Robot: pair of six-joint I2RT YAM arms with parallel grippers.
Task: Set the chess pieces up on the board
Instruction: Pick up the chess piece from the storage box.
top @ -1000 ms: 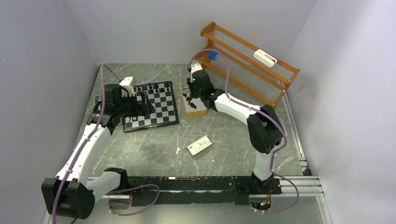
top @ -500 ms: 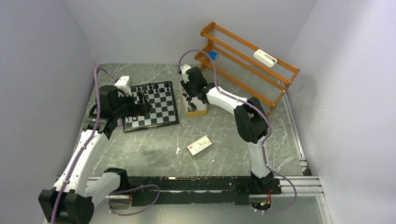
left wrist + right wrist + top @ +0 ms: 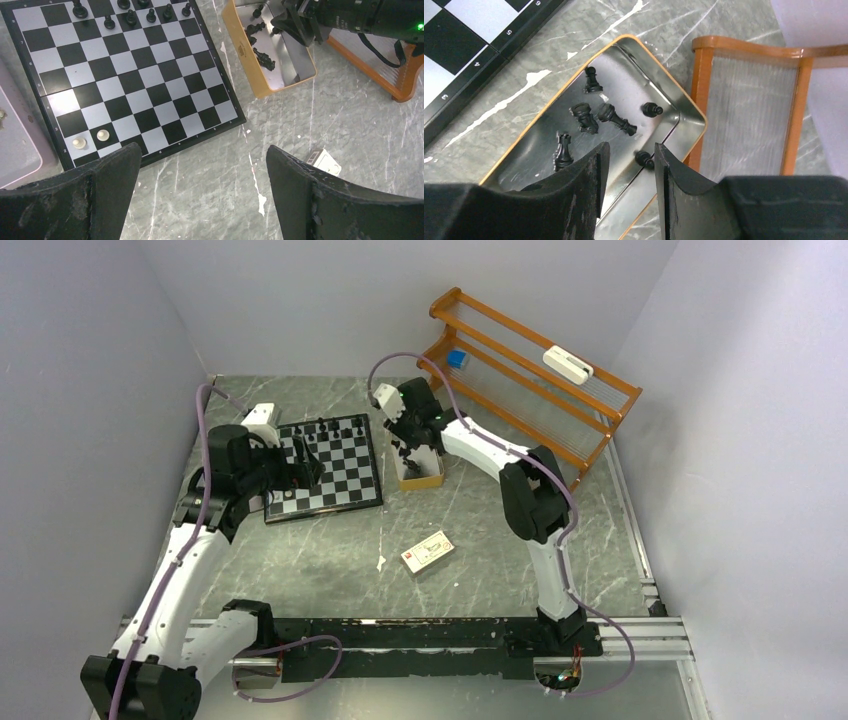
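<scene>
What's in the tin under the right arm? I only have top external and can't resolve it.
Observer: The right wrist view shows six black pieces in the tin, several lying on their sides. The fingers may hide more.
Operator: Is the right end effector carrying one?
Observer: No. The right end effector is open with a narrow gap. Nothing is gripped between the fingers, and the tin floor shows through the gap.
</scene>
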